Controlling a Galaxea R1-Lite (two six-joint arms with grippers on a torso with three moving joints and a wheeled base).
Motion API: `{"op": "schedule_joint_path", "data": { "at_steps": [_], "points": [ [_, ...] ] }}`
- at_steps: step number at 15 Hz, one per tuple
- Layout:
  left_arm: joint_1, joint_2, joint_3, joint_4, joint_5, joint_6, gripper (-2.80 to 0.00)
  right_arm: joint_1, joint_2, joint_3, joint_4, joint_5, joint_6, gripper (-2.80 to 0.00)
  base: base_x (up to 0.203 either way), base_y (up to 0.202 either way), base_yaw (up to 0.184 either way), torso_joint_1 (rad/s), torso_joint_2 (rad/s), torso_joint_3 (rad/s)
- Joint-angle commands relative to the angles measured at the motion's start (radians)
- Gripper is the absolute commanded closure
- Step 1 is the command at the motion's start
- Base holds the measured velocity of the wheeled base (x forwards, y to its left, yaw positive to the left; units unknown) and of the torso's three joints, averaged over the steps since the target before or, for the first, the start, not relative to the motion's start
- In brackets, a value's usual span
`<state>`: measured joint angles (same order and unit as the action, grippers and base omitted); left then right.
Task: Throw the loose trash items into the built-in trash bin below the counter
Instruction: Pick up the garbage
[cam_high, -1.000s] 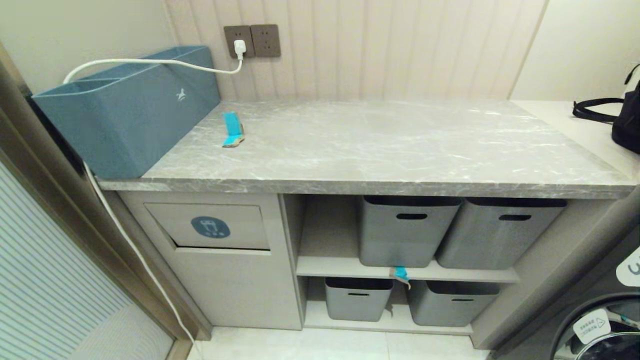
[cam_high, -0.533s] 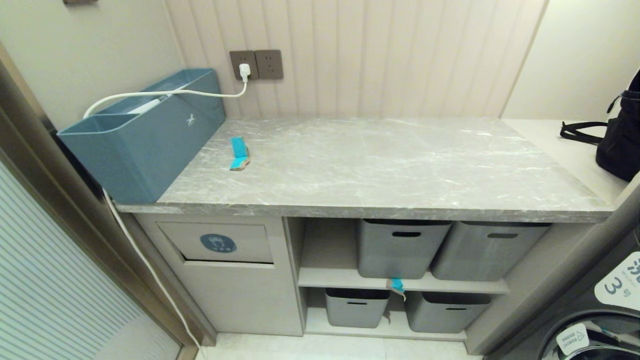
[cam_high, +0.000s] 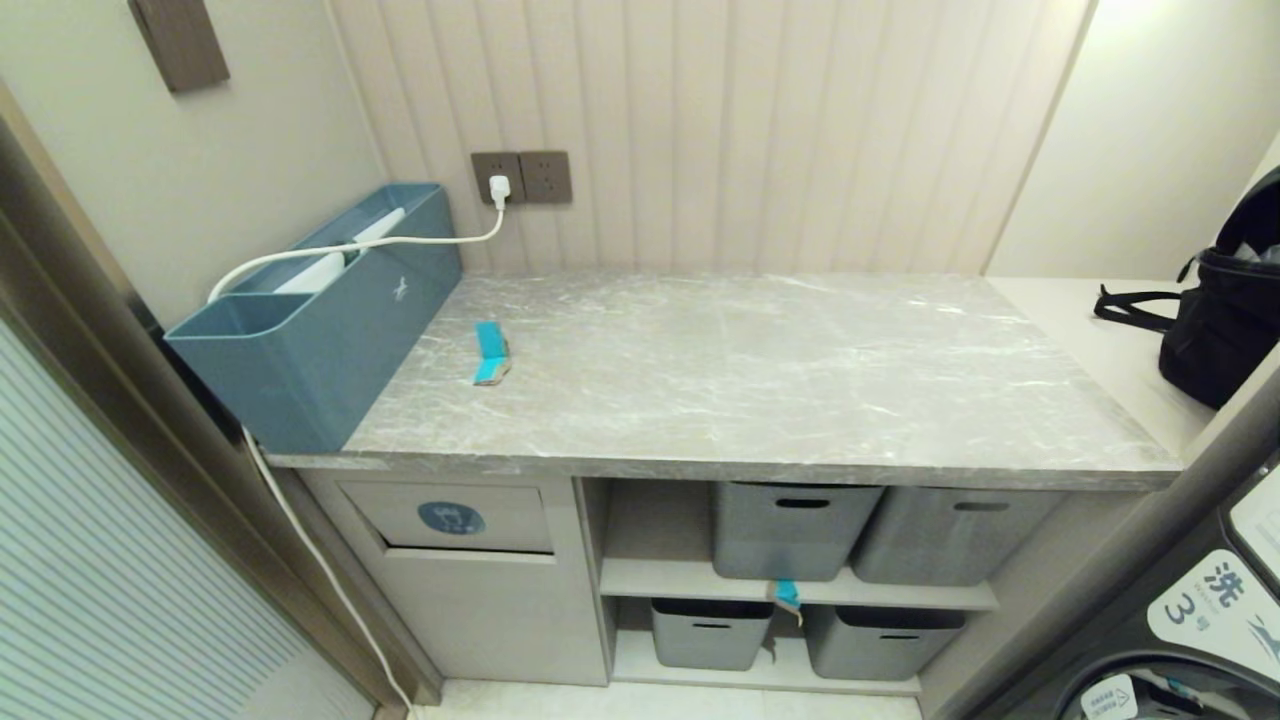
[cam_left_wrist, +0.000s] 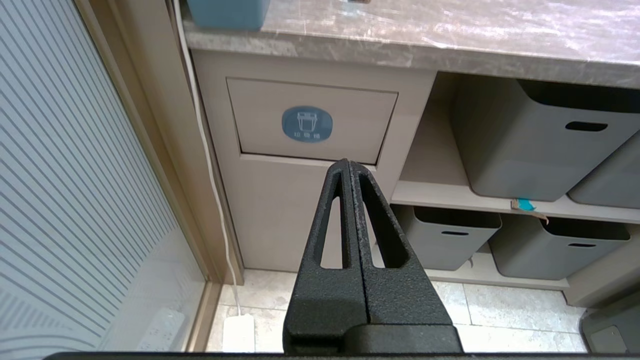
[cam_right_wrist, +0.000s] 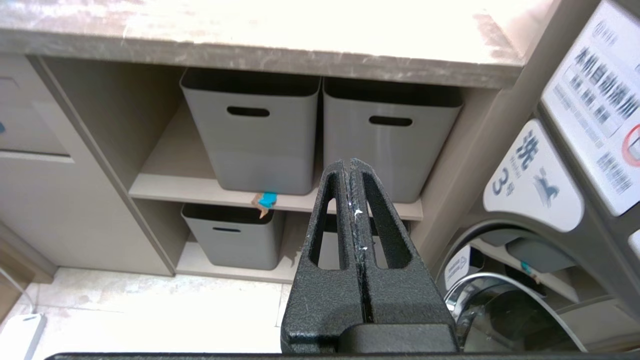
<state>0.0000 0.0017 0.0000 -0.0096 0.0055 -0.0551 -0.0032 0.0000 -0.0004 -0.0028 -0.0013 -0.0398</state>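
Neither arm shows in the head view. Left end effector (cam_left_wrist: 348, 165) has its black fingers pressed together, nothing held, hanging in front of the cabinet and pointing at the lower edge of the beige rectangular flap panel with blue-grey oval bin sticker (cam_left_wrist: 306, 124). Right end effector (cam_right_wrist: 351, 164) is likewise fully closed and empty, aimed at the open shelving.

One turquoise-tape-on-tan-cardboard scrap (cam_high: 490, 353) lies flat on the thick grey marble-look surface (cam_high: 760, 380), near its left side, just beside the long teal-blue box (cam_high: 320, 320). A second scrap of the same kind (cam_high: 788, 594) hangs over the front edge of the beige middle shelf (cam_right_wrist: 170, 187), in front of the left one of the two upper grey plastic tubs with slot handles (cam_right_wrist: 252, 130). Flap panel sits below the surface's left end, shut.

White cable (cam_high: 400, 243) runs from the dark wall socket (cam_high: 498, 178) over the teal box and down the cabinet's left side. Black bag (cam_high: 1215, 310) is on the pale ledge to the right, cut off by the frame. Washing machine front (cam_right_wrist: 530, 190) is only partly in view; sticker text reads "洗 3号"
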Motion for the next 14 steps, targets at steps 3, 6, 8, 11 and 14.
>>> {"op": "schedule_joint_path", "data": {
  "at_steps": [3, 6, 8, 11, 14],
  "points": [
    [0.000, 0.000, 0.002, -0.001, 0.001, 0.000, 0.00, 0.000, 0.000, 0.003, 0.000, 0.000, -0.002, 0.00, 0.000, 0.000, 0.000, 0.192, -0.37, -0.198],
    [0.000, 0.000, 0.003, -0.001, -0.005, 0.000, 0.00, 0.000, 0.002, 0.002, 0.000, 0.000, 0.000, 0.00, 0.000, 0.000, 0.000, 0.172, -0.35, -0.179],
    [0.000, 0.000, 0.003, 0.002, -0.002, -0.004, 0.00, 0.000, 0.001, 0.002, 0.000, 0.000, 0.002, 0.00, 0.000, 0.000, 0.000, 0.153, -0.32, -0.161],
    [0.000, 0.000, 0.002, 0.000, 0.002, -0.025, 0.00, 0.000, 0.002, 0.002, 0.000, -0.001, 0.006, 0.00, 0.000, 0.000, 0.000, 0.008, -0.01, -0.007],
    [0.000, 0.000, 0.003, 0.002, 0.001, -0.017, 0.00, 0.000, 0.002, 0.002, 0.000, -0.002, 0.006, 0.00, 0.000, 0.000, 0.000, 0.000, 0.00, 0.000]
  ]
}}
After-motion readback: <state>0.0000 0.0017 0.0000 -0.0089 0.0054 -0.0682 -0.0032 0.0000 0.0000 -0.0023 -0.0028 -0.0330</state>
